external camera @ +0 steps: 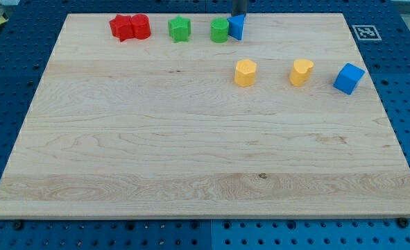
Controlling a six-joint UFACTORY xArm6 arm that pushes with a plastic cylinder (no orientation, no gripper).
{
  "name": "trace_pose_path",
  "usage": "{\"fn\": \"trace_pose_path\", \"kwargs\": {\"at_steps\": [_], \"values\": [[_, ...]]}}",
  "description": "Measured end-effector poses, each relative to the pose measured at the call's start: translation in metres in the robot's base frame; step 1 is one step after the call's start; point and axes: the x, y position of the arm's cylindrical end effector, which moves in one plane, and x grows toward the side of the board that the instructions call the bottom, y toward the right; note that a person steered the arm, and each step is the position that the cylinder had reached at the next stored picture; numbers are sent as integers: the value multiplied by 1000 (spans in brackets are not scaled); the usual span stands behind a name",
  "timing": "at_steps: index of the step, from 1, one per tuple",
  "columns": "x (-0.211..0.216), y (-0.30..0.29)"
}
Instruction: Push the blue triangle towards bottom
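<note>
Below the blue triangle (238, 27) the worktop (156, 160) lies open, with only the yellow hexagon block (245, 72) standing near that path. A green block (220, 30) touches the triangle on the view's left.

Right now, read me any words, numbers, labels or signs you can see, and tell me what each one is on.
No readable words or numbers.
One sign: a black-and-white square marker, a coded pattern and not text, on the blue surface just right of the wooden board's top right corner.
The blocks, including the blue triangle, carry no labels.
</note>
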Motion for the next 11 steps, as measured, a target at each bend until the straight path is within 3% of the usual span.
{"fn": "trace_pose_path", "kwargs": {"at_steps": [1,11], "values": [[29,0],[119,23]]}}
